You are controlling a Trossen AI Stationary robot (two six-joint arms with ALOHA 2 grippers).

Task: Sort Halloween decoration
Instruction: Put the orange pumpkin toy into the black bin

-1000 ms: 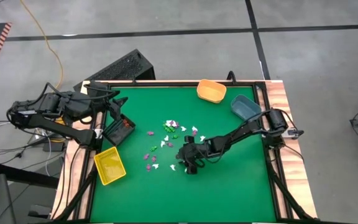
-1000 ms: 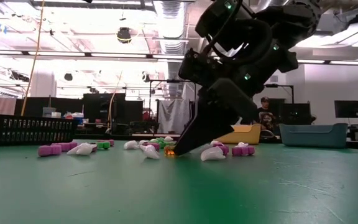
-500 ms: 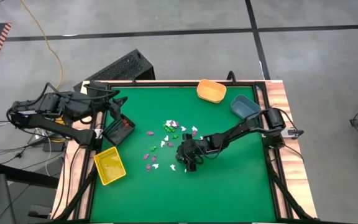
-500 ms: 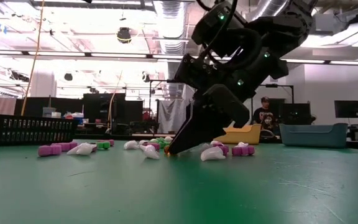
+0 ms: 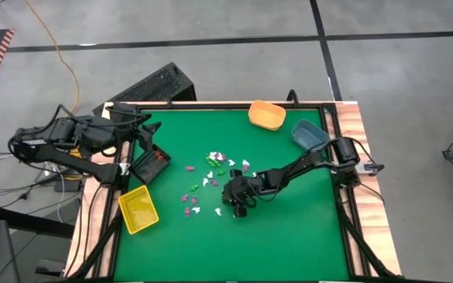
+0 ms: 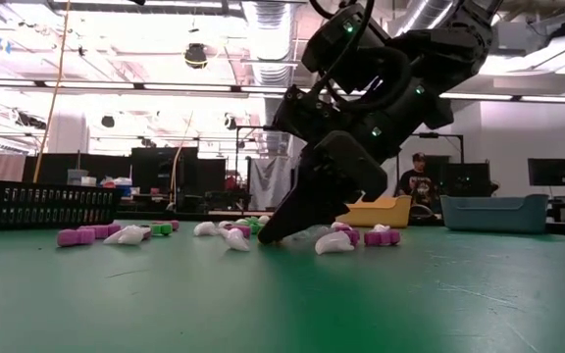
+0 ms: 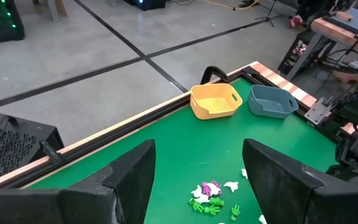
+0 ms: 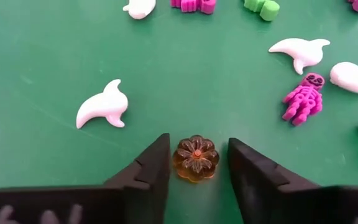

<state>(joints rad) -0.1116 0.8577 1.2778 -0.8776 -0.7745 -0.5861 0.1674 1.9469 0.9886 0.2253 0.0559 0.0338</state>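
Observation:
Small Halloween decoration pieces in white, purple and green lie scattered on the green mat around its middle. One of them, an orange pumpkin-shaped trinket, lies flat on the mat. My right gripper is open, its tips down at the mat; one finger stands on each side of the pumpkin with a narrow gap, touching nothing. A white piece and a purple skeleton lie just beyond. My left gripper waits open at the table's left edge, over the black basket.
A yellow bin sits at the near left beside the black basket. An orange bin and a blue bin stand at the far right. Raised black rails edge the mat. About the near third of the mat is bare.
My right gripper has crept a little toward the table's left edge and lower, so that its fingertips now hide the orange trinket in the low view. The trinkets lie where they were.

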